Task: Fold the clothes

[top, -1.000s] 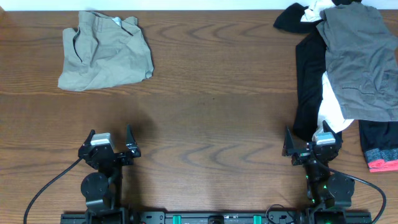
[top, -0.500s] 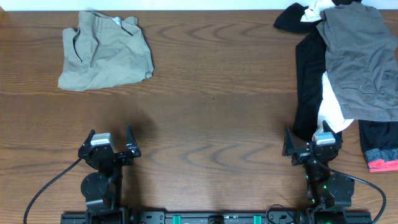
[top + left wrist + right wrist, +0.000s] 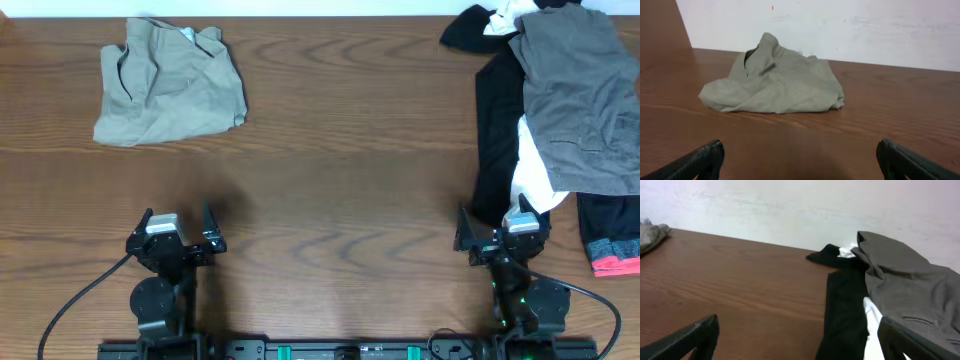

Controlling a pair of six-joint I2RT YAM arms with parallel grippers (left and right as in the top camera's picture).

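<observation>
The black garment (image 3: 492, 130) is partly hidden under the grey garment (image 3: 580, 100), which is cut off at the right edge.

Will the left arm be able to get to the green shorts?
Probably yes: only bare table lies between the open left claw and the shorts, though they sit near the far edge.

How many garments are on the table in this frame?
5 distinguishable: khaki garment far left; overlapping at right, grey garment on top, black garment, white piece, dark pink-banded piece. Overlap may hide more.
</observation>
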